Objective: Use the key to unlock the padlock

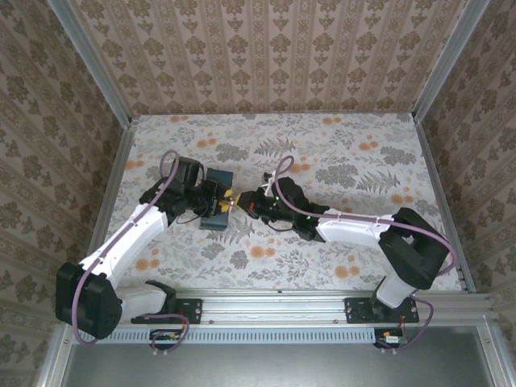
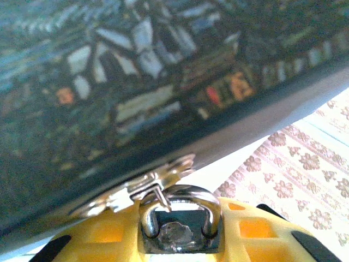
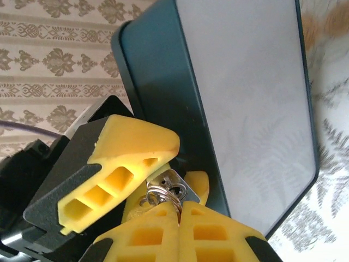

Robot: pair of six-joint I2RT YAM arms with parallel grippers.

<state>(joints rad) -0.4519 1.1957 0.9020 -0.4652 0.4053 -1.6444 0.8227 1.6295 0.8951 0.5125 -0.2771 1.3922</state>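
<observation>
The tiny grey metal padlock [image 2: 175, 233], hung on the hasp at the dark blue patterned box's [image 2: 136, 82] edge, is clamped by the left gripper [image 1: 219, 206]; beside that edge, a ringed silver key [image 3: 173, 187] is pinched by the right gripper [image 3: 178, 218].

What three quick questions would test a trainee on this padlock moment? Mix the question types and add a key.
1. True or false: the padlock sits well apart from the box.
2. What shows at the tips of the right gripper? A) a metal key ring; B) a screwdriver; C) nothing at all.
3. Fill in: the yellow fingers on either side of the padlock's body belong to the ____ gripper.

Key: 1 false, because its shackle is hooked at the hasp on the box's edge; 2 A; 3 left, with the left gripper closed on the padlock.
</observation>
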